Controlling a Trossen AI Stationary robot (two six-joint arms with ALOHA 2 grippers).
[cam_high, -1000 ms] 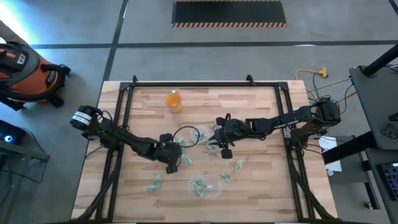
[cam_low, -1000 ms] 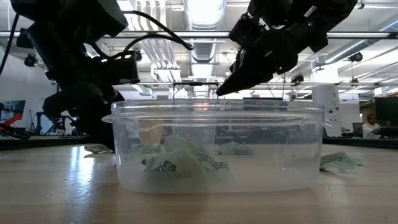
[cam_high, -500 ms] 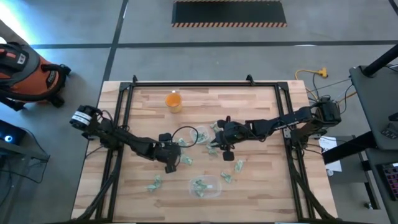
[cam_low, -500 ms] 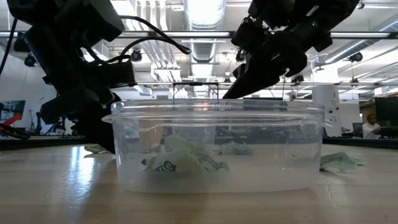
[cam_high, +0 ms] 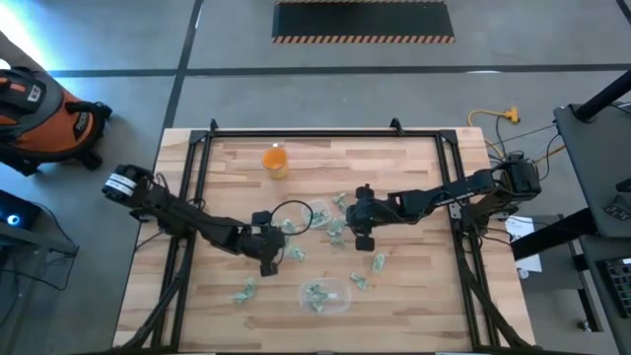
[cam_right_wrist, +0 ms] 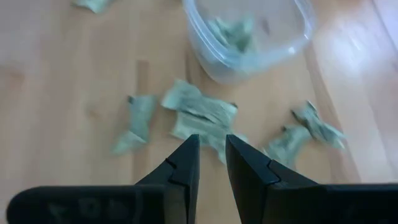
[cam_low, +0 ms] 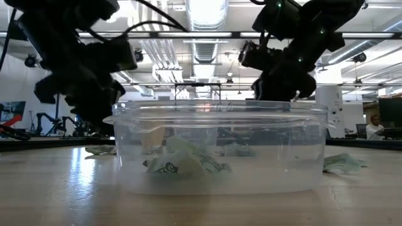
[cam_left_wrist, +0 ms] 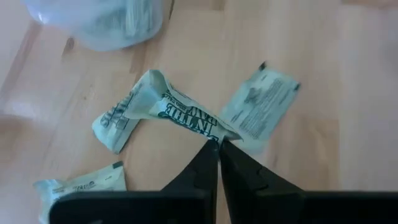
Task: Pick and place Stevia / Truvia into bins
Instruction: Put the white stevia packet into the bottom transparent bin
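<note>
Several pale green-and-white Stevia sachets lie scattered on the wooden table (cam_high: 414,168). My left gripper (cam_high: 284,252) sits left of centre, shut on the end of a crumpled sachet (cam_left_wrist: 165,112) beside a flat one (cam_left_wrist: 258,109). My right gripper (cam_high: 341,233) hangs over a cluster of sachets (cam_right_wrist: 200,115) at the middle, its fingers a narrow gap apart with nothing between them. The small round clear cup (cam_high: 301,215) stands between the two grippers. The clear tub (cam_high: 325,294) near the front edge holds a few sachets (cam_low: 182,160). My left gripper pinches one end (cam_left_wrist: 219,132) of the crumpled sachet between its two fingertips, slanting down from the table's left. The sachet stretches away from the fingers. Whether its far end (cam_left_wrist: 109,127) rests on the wood, I cannot tell.
An orange cup (cam_high: 275,160) stands at the far side of the table. Loose sachets lie near the front left (cam_high: 245,291) and right of the tub (cam_high: 378,262). The black frame rails (cam_high: 192,197) run along the table's sides.
My right gripper has tipped from a slant to point more steeply down and has sunk a little toward the sachets at the middle. My left gripper has risen slightly.
</note>
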